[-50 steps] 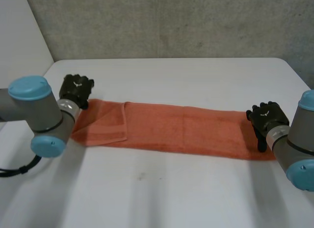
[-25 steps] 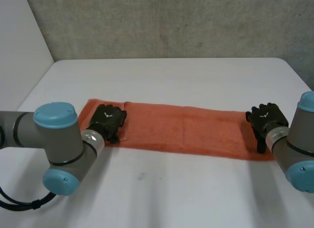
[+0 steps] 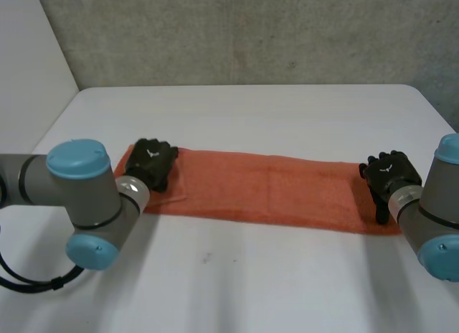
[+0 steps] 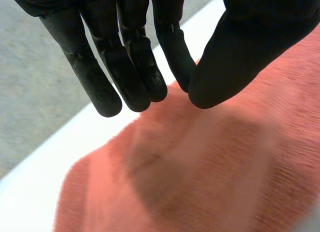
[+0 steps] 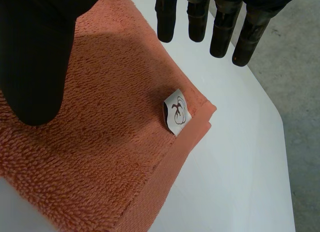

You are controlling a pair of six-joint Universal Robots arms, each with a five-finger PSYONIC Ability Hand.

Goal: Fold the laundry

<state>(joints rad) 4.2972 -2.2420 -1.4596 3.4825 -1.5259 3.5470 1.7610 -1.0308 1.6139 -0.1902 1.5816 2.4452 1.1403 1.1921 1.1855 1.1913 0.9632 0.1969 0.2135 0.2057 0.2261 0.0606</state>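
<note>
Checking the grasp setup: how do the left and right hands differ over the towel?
The left hand has its thumb tip close to its fingertips; the right hand has its thumb well apart from its fingers. The left hand is over the towel's left end; the right hand is over its right end, by a corner with a white label. Shared: both have straight fingers, and neither holds cloth.

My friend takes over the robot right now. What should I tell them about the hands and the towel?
Left hand: nearly closed, over the towel's left end, holding nothing.
Right hand: open, over the right end, by the corner with the white label.
Towel: stretched out long on the table.
Done: towel laid out.
Left: grab the ends and fold it.
</note>
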